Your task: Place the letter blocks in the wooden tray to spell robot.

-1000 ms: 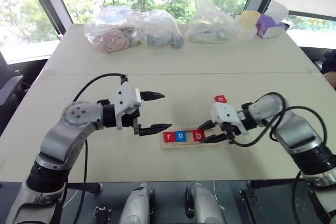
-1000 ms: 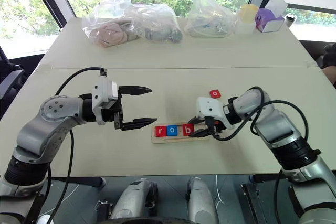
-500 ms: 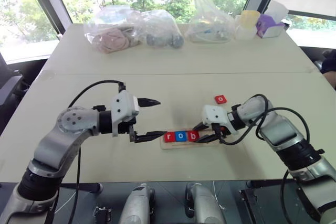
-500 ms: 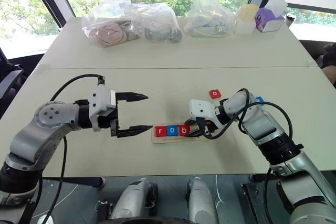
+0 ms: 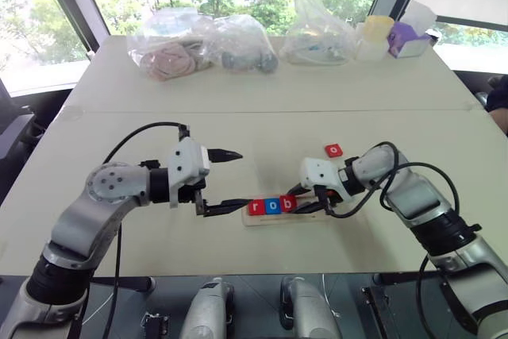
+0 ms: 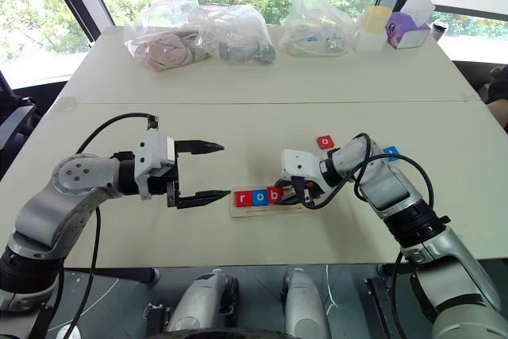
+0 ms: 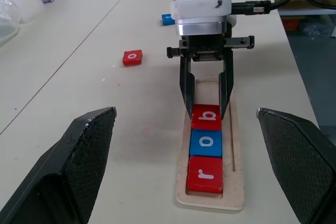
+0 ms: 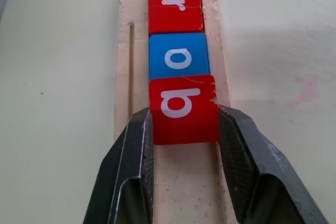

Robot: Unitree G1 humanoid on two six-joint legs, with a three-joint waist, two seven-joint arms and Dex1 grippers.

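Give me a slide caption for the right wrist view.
Right end effector grips red b block in wooden tray.

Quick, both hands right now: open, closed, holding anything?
Left hand: open, empty, beside the wooden tray's end.
Right hand: closed on the red b block in the tray.

Silver arms, black cables, white wrist housings, black two-finger left end effector.

Office-like room; long pale tables beside big windows
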